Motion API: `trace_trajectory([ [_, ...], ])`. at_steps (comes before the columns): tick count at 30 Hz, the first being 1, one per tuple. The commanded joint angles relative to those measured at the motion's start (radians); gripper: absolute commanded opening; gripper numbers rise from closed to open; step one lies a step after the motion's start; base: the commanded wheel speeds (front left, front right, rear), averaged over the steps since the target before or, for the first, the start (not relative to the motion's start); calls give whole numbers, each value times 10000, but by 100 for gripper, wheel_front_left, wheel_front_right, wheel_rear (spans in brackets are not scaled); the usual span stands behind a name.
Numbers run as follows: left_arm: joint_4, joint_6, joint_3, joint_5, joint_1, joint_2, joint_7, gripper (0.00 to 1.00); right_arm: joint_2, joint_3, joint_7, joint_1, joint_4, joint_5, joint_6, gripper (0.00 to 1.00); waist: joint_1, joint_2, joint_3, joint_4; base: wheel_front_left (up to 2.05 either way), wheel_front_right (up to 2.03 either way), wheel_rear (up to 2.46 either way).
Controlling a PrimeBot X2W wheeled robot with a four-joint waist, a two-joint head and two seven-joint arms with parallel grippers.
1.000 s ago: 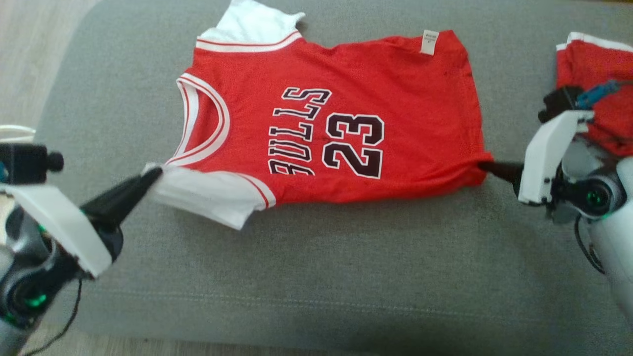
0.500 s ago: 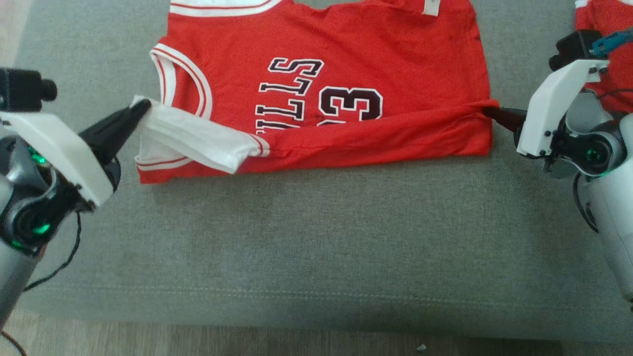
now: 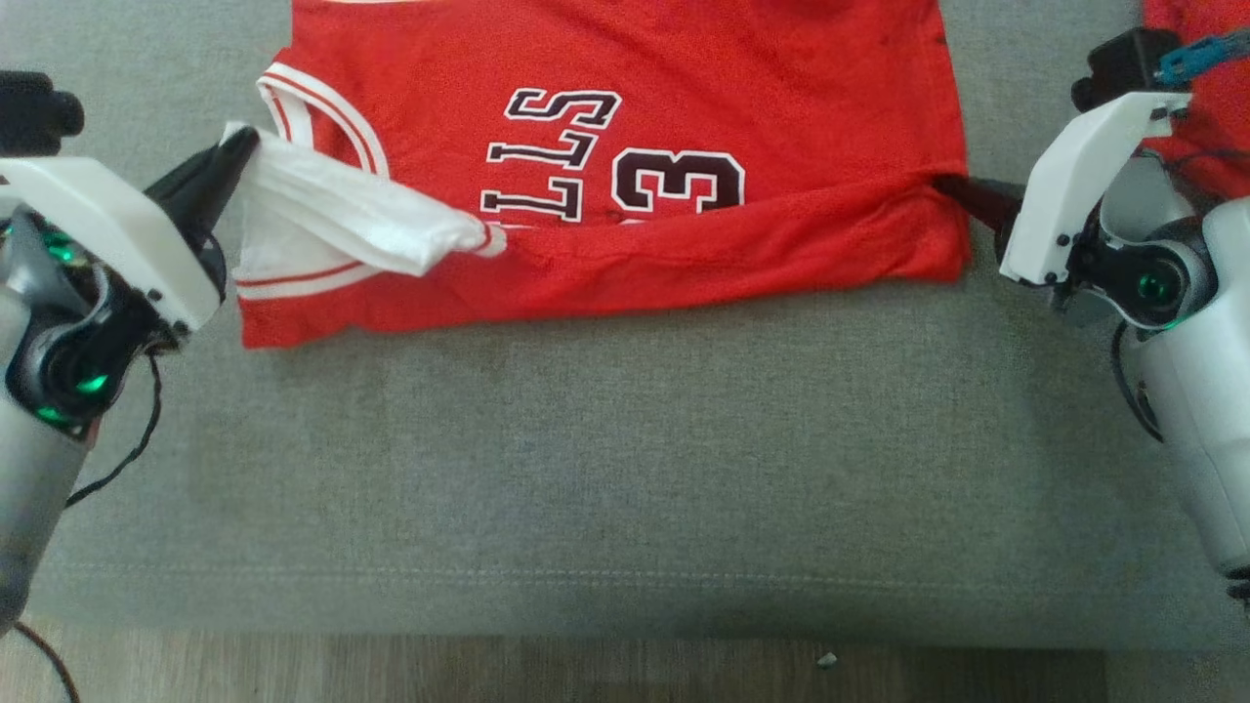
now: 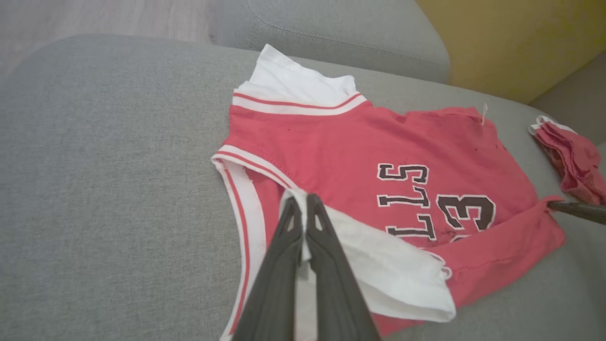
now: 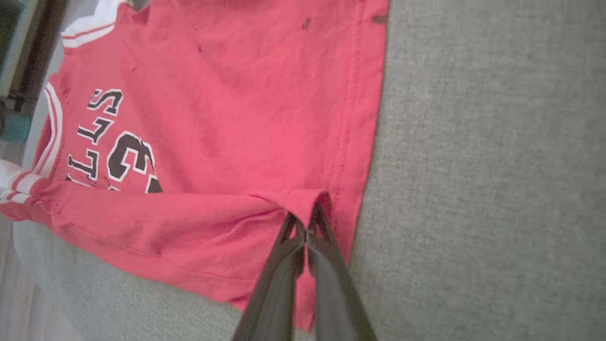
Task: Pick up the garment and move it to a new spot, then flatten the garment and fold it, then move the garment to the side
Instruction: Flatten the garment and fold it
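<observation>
While both pairs of jaws are clamped shut on cloth, a red basketball jersey [image 3: 781,146] lies spread on a grey cushion [image 3: 625,469], stretched lengthwise between them. The left jaws pinch the tip of its white sleeve [image 3: 332,210]. The right jaws pinch the hem corner [image 5: 307,199] at the opposite end. The jersey's long axis therefore runs straight from one pair of jaws to the other, and each arm has one end, so neither is nearer. Between the jaws the held edge rises in a loose ridge that covers the lower part of the lettering. The flat body of the jersey lies beyond the jaws, on the side away from the robot. By my reading, the fold depends on carrying that edge across the flat body with both ends moving together. The left arm reaches in from the outer left, with its fingers slanting inward toward the jersey. The right arm reaches in from the outer right, with its fingers pointing mostly down and leaning toward the left jaws. Another red cloth [image 4: 573,161] lies past the right jaws, on their outer side.
</observation>
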Motion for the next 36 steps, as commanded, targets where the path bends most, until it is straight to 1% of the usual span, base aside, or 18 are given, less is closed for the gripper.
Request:
trace_trajectory([
  [1,-48,122,487,126,-641,369,-196,34,34,-21,-268,-339,-288,58,46,100,-1,0,26,-20,0,0,0],
  [2,65,171,492,167,-693,294,-277,44,54,-29,-408,-357,-283,61,46,100,-1,0,35,-30,0,0,0],
  [3,186,238,507,201,-739,221,-366,45,64,-62,-553,-370,-249,64,46,100,-1,0,39,-39,0,0,0],
  [4,318,354,542,252,-786,152,-492,69,60,-96,-722,-391,-210,37,46,100,-1,0,42,-46,0,0,0],
  [5,456,501,586,319,-831,81,-649,100,55,-151,-927,-410,-164,4,46,100,-1,0,41,-51,0,0,0],
  [6,599,647,627,369,-867,1,-792,100,58,-215,-1137,-419,-108,-18,46,100,-1,0,36,-56,0,0,0],
  [7,834,859,639,542,-926,-117,-1082,100,53,-294,-1573,-414,-54,-61,46,100,-1,0,17,-67,0,0,0],
  [12,1172,1268,929,711,-902,-441,-2155,100,89,-570,-3011,-193,-417,94,46,100,-1,0,-82,-72,0,0,0],
  [17,1214,1728,1350,657,-567,-857,-3347,100,45,-720,-4599,431,-1336,170,46,100,-1,0,-428,-39,0,0,0],
  [22,838,1928,1615,544,-8,-1216,-4172,100,55,-913,-6104,1188,-2407,-113,46,100,-1,0,-896,-24,0,0,0],
  [26,127,2156,1867,658,581,-1522,-4593,100,116,-1120,-7179,1924,-3144,-830,46,100,-1,0,-1240,51,0,0,0],
  [30,-883,2429,2381,1091,1412,-1978,-4755,100,292,-1443,-8053,2728,-3691,-1903,46,100,-1,0,-1486,131,0,0,0],
  [32,-1559,2542,2749,1736,1939,-2290,-4764,100,496,-1737,-8416,3166,-3931,-2428,46,100,-1,0,-1579,171,0,0,0],
  [36,-2658,2664,3537,2984,3316,-3290,-4768,100,1036,-2192,-8969,4089,-4455,-3639,46,100,-1,0,-1732,196,0,0,0],
])
